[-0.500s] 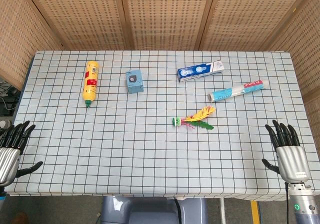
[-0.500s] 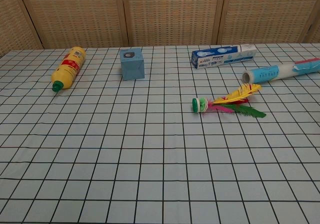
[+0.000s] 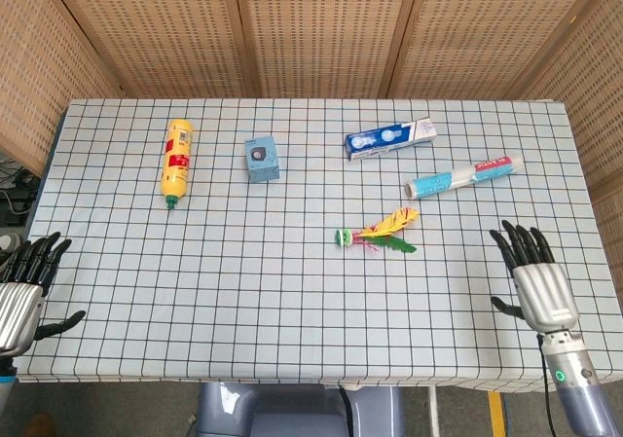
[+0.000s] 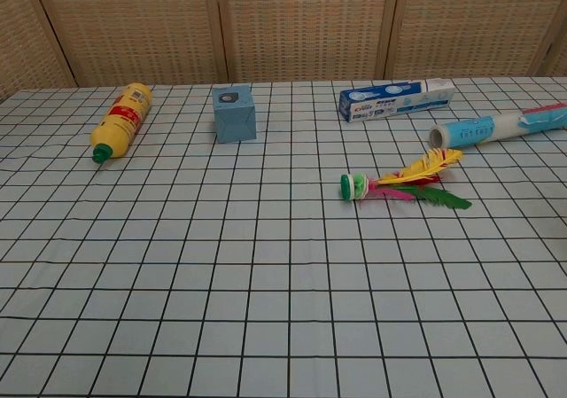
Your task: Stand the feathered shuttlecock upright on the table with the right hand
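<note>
Yellow bottle [image 3: 176, 159] and blue box [image 3: 262, 158], both closed, on checked table [image 3: 243, 272].

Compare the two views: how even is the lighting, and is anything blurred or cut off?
Head view: soft, even light, faint shadows, sharp; right hand and left hand sit at the frame's lower edges. Chest view: equally even, no hands; the rolled tube is cropped.

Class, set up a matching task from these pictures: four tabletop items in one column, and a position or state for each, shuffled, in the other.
Items:
1. yellow bottle with green cap
2. small blue box
3. feathered shuttlecock
4. rolled blue-and-white tube

Descriptions:
A. lying on its side, green base pointing left
B. furthest left, lying down
C. furthest right, lying down
D. between the bottle and the toothpaste box

Pairs: 1-B, 2-D, 3-A, 4-C
</note>
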Tool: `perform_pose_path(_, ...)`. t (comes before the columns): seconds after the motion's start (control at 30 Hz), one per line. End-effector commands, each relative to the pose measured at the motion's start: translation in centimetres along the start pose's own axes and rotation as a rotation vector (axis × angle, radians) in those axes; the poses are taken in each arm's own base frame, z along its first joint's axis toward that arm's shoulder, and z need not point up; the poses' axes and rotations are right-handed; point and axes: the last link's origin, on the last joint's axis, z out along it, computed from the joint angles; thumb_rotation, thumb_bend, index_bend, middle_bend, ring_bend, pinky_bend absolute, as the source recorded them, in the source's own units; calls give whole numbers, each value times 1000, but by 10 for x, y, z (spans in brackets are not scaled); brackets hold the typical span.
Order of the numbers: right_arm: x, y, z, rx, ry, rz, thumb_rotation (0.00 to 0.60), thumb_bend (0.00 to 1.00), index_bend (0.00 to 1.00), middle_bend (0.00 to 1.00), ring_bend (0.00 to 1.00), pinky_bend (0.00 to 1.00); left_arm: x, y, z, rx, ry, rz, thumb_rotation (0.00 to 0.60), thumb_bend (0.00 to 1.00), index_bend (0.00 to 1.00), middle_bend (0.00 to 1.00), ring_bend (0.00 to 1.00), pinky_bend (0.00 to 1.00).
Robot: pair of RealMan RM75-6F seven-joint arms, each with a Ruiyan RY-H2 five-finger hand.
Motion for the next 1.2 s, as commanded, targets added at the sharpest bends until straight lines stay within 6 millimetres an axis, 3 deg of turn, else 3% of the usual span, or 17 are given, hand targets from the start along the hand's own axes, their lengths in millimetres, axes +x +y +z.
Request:
perform_pose_path(0.03, 10, -22, 63, 102, -34, -7, 600, 49, 138, 0, 0, 0, -2, -2, 6, 15, -7, 4, 600, 0, 0, 0, 0, 0)
perform_pose_path(0.13, 9, -33, 87, 137, -50, -22, 600, 204, 279, 0, 0, 0, -4, -5, 10, 33, -14, 7, 600, 0, 0, 0, 0, 0)
perform_pose_path(0.23, -4, -53, 123, 174, -116, -27, 600, 287, 324, 0, 0, 0, -8, -12, 16, 69, -28, 12, 600, 0, 0, 0, 0, 0)
perform_pose_path(0.3, -16, -61, 143, 180, -149, -52, 600, 300, 342, 0, 0, 0, -9, -15, 20, 87, -36, 13, 600, 0, 0, 0, 0, 0)
perform_pose_path(0.47, -47, -68, 168, 201, -206, -143, 600, 313, 381, 0, 0, 0, -14, -19, 26, 115, -52, 21, 600, 0, 0, 0, 0, 0)
perform_pose_path(0.8, -87, -65, 191, 210, -233, -192, 600, 325, 446, 0, 0, 0, -21, -20, 34, 141, -74, 38, 600, 0, 0, 0, 0, 0)
perform_pose_path(1.2, -100, -73, 205, 233, -203, -174, 600, 370, 484, 29, 0, 0, -27, -20, 38, 157, -85, 53, 600, 0, 0, 0, 0, 0)
